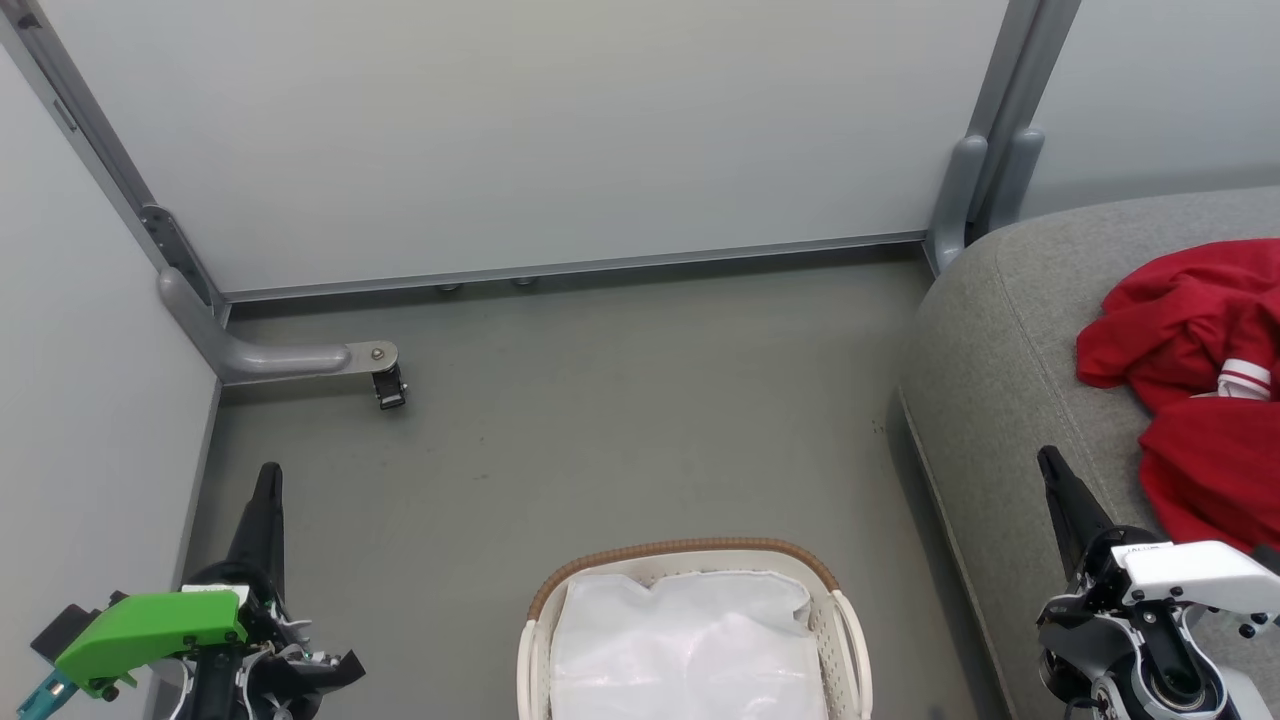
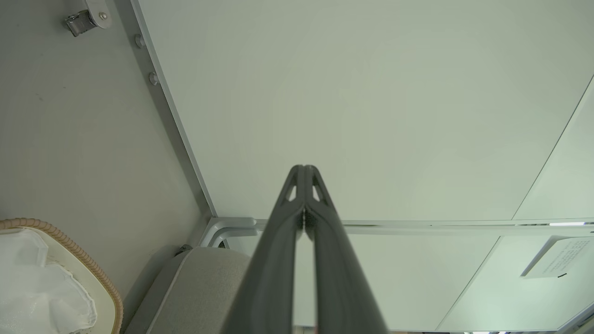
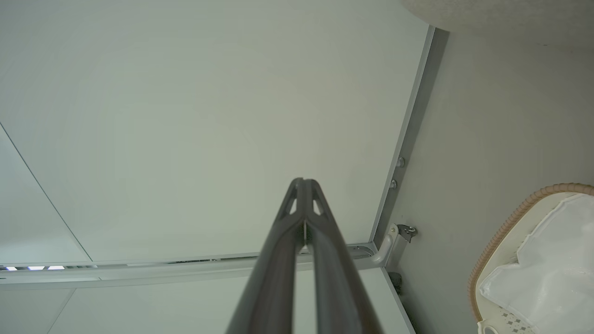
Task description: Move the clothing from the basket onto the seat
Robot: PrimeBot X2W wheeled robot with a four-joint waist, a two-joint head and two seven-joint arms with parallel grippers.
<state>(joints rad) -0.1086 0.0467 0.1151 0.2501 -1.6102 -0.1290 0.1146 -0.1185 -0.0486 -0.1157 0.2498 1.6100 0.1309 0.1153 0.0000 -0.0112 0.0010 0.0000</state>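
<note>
We see soft red cloth in the clothing (image 1: 1190, 330) on the seat (image 1: 1000, 360), itself matt grey textured fabric. Beside the seat, the basket (image 1: 845, 650) is perforated cream plastic, its liner sheet (image 1: 690, 640) crinkled and translucent.

Straight before us the basket (image 1: 690, 546) stands on the floor (image 1: 620, 420), with a liner sheet (image 1: 690, 640) lying in it. To our right, near the basket, is the seat (image 1: 1000, 380); the clothing (image 1: 1190, 330) lies heaped on it (toward its right side, running past the view's edge). Behind both runs a wall panel (image 1: 520, 140), and a caster (image 1: 389, 388) stands at the floor's far left. Our left gripper (image 1: 268, 475) is left of the basket, and our right gripper (image 1: 1048, 462) is over the seat.
</note>
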